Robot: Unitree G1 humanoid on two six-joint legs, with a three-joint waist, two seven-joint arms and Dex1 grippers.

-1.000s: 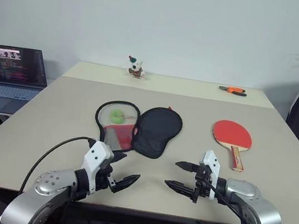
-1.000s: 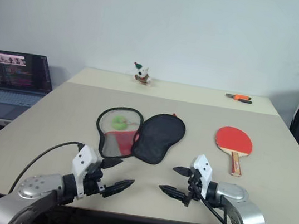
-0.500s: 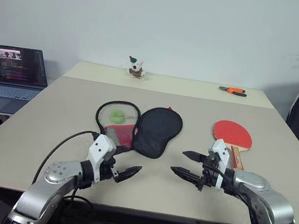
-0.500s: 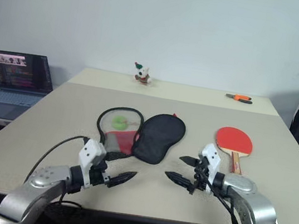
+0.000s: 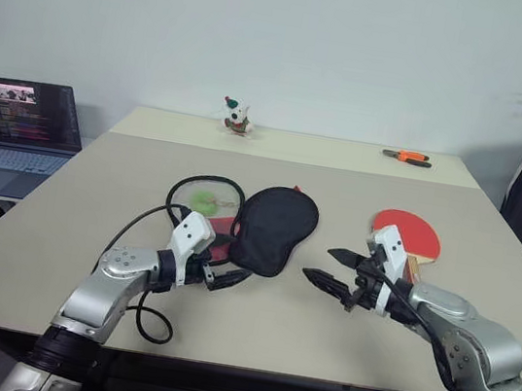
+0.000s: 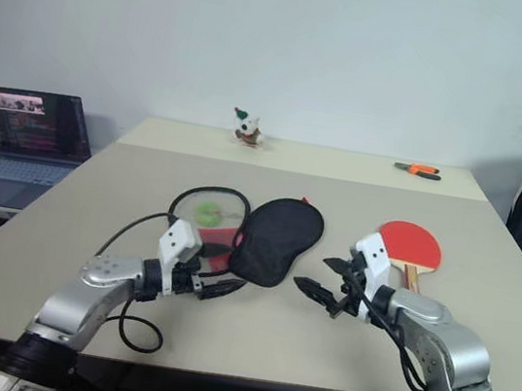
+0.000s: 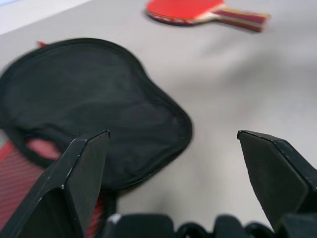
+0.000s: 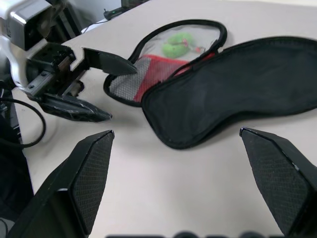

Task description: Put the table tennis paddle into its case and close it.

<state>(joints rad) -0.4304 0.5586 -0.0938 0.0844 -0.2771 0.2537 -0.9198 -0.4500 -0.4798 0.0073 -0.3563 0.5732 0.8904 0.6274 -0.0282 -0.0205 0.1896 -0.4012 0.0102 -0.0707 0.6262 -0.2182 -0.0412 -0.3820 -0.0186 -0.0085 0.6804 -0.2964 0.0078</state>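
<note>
Table tennis paddle [image 5: 406, 236]: lay red face up on the tabletop [image 5: 318, 337], just beyond the right claw [image 5: 337, 273], handle toward that claw, untouched. Case [image 5: 257, 224]: lay spread in two halves, black half beyond and between both claws, mesh half with red patch just beyond the left claw [image 5: 225, 275]; a yellow-green ball [image 5: 205, 201] sat in the mesh half. Left claw: fingers apart, empty, tips close to the case's near edge. Right claw: fingers apart, empty, hovering above the tabletop. Farther off: a small toy figure [image 5: 237, 117], orange-handled pliers [image 5: 406, 157], a laptop [image 5: 20, 136] on a side table.
</note>
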